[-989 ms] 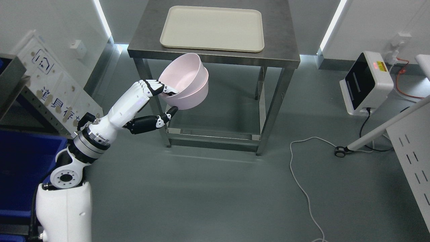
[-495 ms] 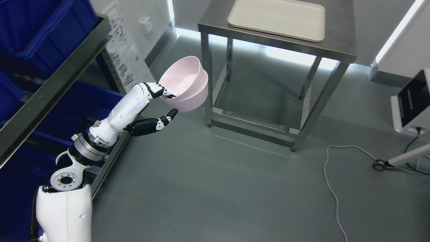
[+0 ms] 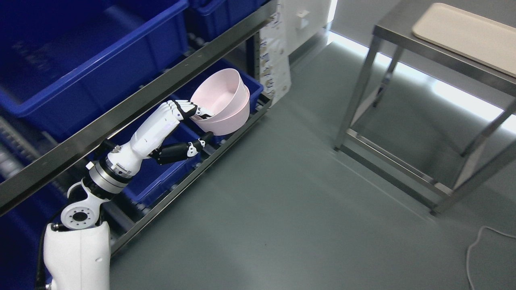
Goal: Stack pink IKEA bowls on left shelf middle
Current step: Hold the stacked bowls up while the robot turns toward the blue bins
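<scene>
Head view: left hand grasping nested pink bowls by near rim, fingers over edge, thumb under base. Bowls tilted, held in air before shelf, level with blue bins. Right hand not visible. Counter with tray well apart. Risk: pinch grip on rim only, stack may slip or inner bowl slide out; rim may clip shelf rail on entry.

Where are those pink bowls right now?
In the head view, upper left of centre: the pink bowls hang nested in the left hand, before the shelf's blue bins.
</scene>
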Motion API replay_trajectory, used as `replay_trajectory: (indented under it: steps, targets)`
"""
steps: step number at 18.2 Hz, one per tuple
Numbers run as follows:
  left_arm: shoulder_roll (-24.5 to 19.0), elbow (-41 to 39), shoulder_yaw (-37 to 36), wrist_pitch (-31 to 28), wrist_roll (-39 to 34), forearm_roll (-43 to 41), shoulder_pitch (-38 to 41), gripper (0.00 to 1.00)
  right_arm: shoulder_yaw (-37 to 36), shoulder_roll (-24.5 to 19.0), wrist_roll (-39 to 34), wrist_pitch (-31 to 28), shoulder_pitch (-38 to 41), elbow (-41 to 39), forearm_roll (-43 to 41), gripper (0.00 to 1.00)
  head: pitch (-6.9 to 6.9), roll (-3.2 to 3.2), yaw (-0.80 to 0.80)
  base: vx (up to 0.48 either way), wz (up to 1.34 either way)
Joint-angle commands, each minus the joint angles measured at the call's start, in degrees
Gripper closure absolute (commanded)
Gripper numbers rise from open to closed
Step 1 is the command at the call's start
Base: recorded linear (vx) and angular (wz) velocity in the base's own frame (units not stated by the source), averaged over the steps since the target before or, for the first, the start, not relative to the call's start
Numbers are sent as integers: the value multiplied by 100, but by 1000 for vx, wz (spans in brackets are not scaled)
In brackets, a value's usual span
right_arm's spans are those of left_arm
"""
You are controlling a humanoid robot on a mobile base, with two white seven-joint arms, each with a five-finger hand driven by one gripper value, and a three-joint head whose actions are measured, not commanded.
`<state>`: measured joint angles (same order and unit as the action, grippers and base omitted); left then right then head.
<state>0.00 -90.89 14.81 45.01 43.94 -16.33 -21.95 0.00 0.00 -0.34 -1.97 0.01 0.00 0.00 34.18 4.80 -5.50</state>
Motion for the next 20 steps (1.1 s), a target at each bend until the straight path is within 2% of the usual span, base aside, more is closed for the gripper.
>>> replay_trajectory:
  steps: [1,13,20]
  targets:
    - [-100,27,13,-1,0,-1,-2,97,-62,100,-1,3,166,-193,0,0,0,0,0,-188,853]
    - [-100,88,-198,-1,18,-10,-256,97,-70,100,-1,-6,166,-193,0,0,-3,0,0,-113,942]
    - [-100,115,-602,-1,18,-36,-687,97,-62,100,-1,3,166,-193,0,0,-3,0,0,-26,377]
